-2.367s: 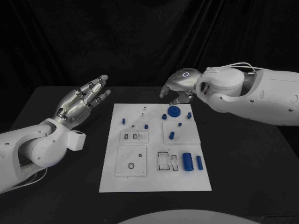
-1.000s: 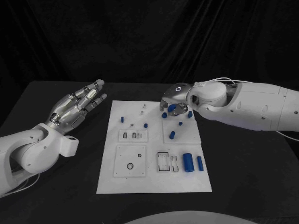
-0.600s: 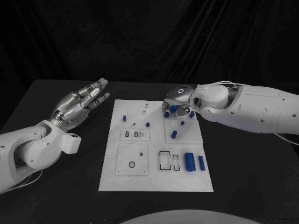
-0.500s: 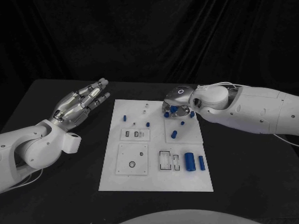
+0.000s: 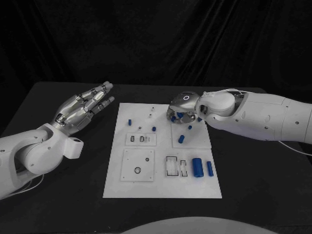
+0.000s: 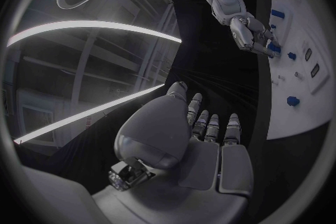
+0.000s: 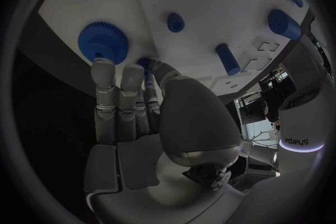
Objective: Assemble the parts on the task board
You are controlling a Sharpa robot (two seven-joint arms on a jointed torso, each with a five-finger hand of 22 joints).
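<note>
The white task board [image 5: 128, 186] lies in the middle of the black table. My right hand [image 5: 183, 111] is down over its far right part, on the blue gear [image 7: 103, 42]. In the right wrist view the fingertips [image 7: 102, 65] touch the gear's rim, and a small blue piece [image 7: 145, 61] shows between fingers and thumb; whether anything is gripped cannot be told. My left hand [image 5: 82, 107] is raised left of the board, palm facing sideways, fingers spread and holding nothing; its palm [image 6: 203, 143] shows low in the left wrist view.
Other blue parts sit on the board: a thick cylinder [image 5: 197, 166] and a slim one [image 5: 209, 168] at the near right, a short bar [image 5: 181, 139] mid-right, small pegs [image 5: 130, 122] at the far left. Bare black table surrounds the board.
My right hand has come down and toward the left from beyond the board's far edge onto the gear, now covering it. The left hand has stayed about where it was.
</note>
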